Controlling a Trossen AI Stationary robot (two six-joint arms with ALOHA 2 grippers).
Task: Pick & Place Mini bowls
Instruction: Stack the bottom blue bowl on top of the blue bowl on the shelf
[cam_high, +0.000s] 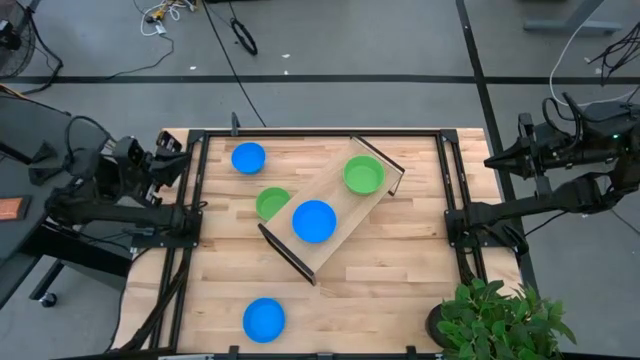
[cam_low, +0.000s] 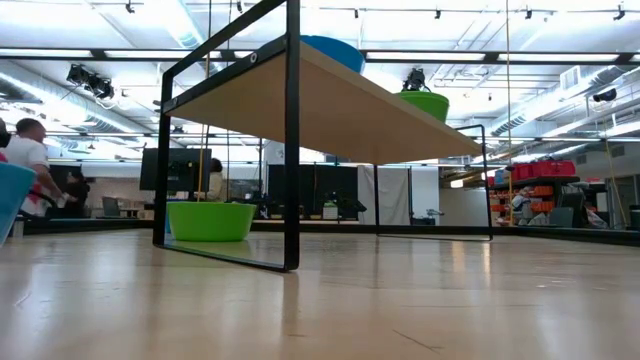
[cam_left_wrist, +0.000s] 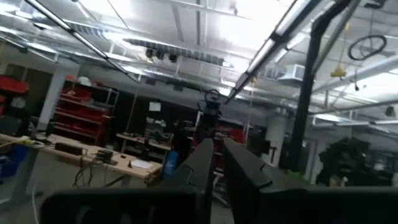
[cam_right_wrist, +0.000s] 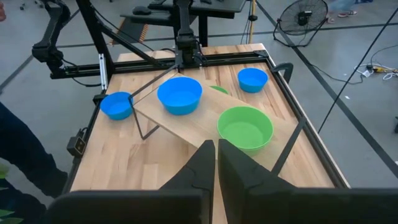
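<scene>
Both pairs of fingers, left (cam_left_wrist: 214, 165) and right (cam_right_wrist: 216, 163), are together, empty, off the bench (cam_high: 400, 290). Small round plastic bowls lie around the raised wooden tray (cam_high: 345, 210): blue (cam_high: 314, 221) and green (cam_high: 363, 175) on it, another green (cam_high: 271, 204) partly beneath. Reaching there risks tipping it.

Dark jointed arms (cam_high: 110, 205) — cabled.

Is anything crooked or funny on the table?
Yes. The long wooden tray sits slanted across the table, not lined up with its edges. A green mini bowl is half tucked under the tray's raised side, while a blue mini bowl and another green one sit on top.
</scene>
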